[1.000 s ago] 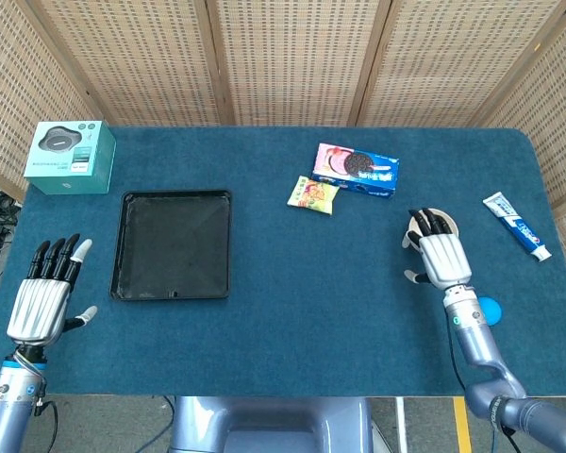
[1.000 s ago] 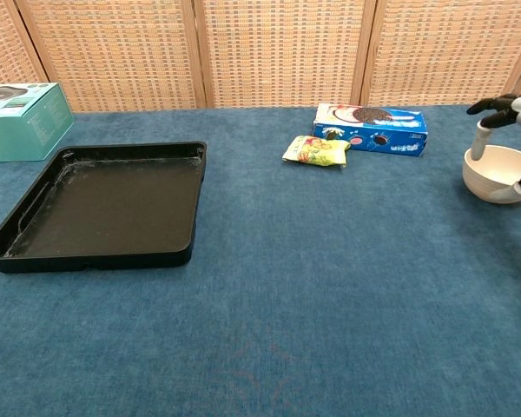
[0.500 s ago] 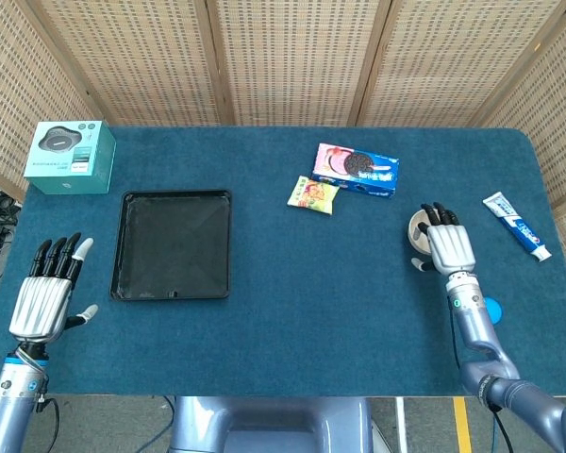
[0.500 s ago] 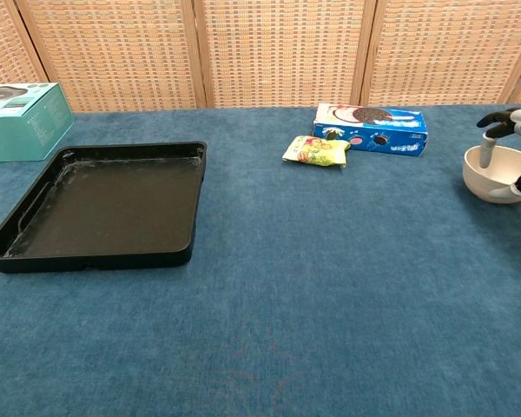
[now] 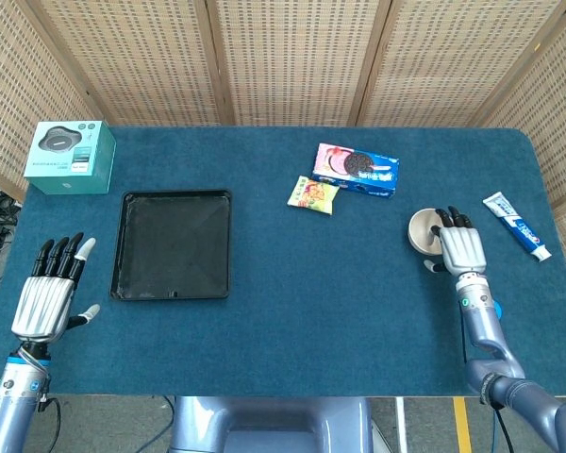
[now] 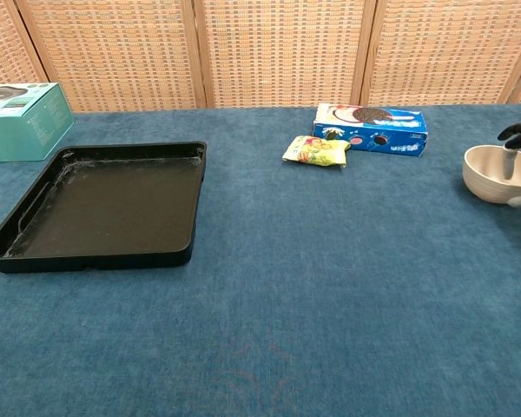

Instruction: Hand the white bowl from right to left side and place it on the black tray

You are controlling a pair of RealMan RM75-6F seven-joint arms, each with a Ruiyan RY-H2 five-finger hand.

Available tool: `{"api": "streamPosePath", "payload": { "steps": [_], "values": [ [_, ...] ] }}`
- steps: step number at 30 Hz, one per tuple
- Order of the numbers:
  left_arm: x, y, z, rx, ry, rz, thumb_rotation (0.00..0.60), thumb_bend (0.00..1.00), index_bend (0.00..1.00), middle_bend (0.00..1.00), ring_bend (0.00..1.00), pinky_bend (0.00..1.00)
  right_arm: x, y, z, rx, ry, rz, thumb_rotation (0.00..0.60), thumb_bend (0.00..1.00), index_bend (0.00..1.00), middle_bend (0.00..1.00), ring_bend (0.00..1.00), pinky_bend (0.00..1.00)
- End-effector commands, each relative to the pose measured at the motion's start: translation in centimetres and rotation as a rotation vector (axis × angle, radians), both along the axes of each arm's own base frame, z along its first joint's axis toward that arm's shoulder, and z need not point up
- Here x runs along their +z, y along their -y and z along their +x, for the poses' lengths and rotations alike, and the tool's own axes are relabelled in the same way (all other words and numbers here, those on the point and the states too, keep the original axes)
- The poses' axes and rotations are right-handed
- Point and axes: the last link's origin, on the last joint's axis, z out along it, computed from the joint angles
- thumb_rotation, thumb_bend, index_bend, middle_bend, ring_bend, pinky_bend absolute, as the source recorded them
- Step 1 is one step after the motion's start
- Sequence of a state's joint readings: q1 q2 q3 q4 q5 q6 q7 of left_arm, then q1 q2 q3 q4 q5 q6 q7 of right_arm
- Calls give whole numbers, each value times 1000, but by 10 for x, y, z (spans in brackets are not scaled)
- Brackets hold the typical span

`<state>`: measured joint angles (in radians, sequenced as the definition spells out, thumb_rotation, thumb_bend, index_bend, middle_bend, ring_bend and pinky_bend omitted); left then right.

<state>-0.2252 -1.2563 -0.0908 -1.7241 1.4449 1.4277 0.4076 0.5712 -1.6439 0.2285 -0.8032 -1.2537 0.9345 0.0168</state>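
Rt hand (image 5: pixel 461 247) now at far-right rim of white bowl (image 5: pixel 421 229), shifted rightward vs 1 s ago, when it sat over the bowl's centre and hid most of it in head view. Bowl interior now mostly exposed. In chest view, one finger (image 6: pixel 510 162) dips inside the bowl (image 6: pixel 495 174) at its right wall, dark fingertips just above the rim, thumb apparently outside low on the wall. Looks like a pinch forming on the rim, but can't tell if fingers actually clamp it – most of the hand cut off at frame edge. Bowl sits flat on blue table (image 5: pixel 292 283), same spot as before, not lifted.

Lt hand (image 5: pixel 44 300) unchanged: fingers straight and spread, holding nothing, resting near front-left table edge, just left of black tray (image 5: pixel 173 243). Tray empty, well apart from bowl, on opposite side of table.

Meaning for task: still at grasp stage, early. Rt hand's sideways slide suggests repositioning from over-the-top to a rim grip – prob. better for a later handover, leaving the opposite rim free for lt hand. Lift, carry to mid-table, transfer, placing on tray all yet to do.

Other stuff: cookie box (image 5: pixel 356 169) and snack pkt (image 5: pixel 312 195) behind centre, toothpaste tube (image 5: pixel 516 225) right of bowl, teal box (image 5: pixel 69 157) far left. None in the direct path.
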Motion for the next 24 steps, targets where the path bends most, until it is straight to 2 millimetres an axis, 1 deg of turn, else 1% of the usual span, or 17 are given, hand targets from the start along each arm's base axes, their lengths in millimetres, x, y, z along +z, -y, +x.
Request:
{"api": "streamPosePath", "payload": {
  "steps": [1, 4, 9, 12, 17, 21, 24],
  "values": [
    [0, 0, 0, -2, 1, 0, 600, 122, 0, 0, 0, 0, -3, 1, -1, -5, -3, 8, 600, 366, 564, 217, 37, 193],
    [0, 0, 1, -4, 2, 1, 600, 122, 0, 0, 0, 0, -4, 2, -1, -5, -7, 9, 600, 383, 584, 237, 47, 206],
    [1, 0, 0, -5, 5, 2, 600, 123, 0, 0, 0, 0, -7, 2, -2, -8, -8, 9, 600, 507, 611, 263, 56, 208],
    [1, 0, 0, -6, 7, 2, 600, 123, 0, 0, 0, 0, -8, 2, -3, -11, -6, 9, 600, 542, 620, 272, 56, 208],
    [0, 0, 1, -8, 7, 0, 600, 122, 0, 0, 0, 0, -9, 2, -4, -19, -9, 12, 600, 572, 633, 285, 57, 208],
    [1, 0, 1, -10, 8, 1, 600, 123, 0, 0, 0, 0, -8, 1, -4, -13, -12, 11, 600, 566, 640, 291, 59, 208],
    [0, 0, 1, -11, 9, 0, 600, 122, 0, 0, 0, 0, -6, 1, 0, 7, -8, 5, 600, 561, 652, 303, 63, 208]
  ]
}}
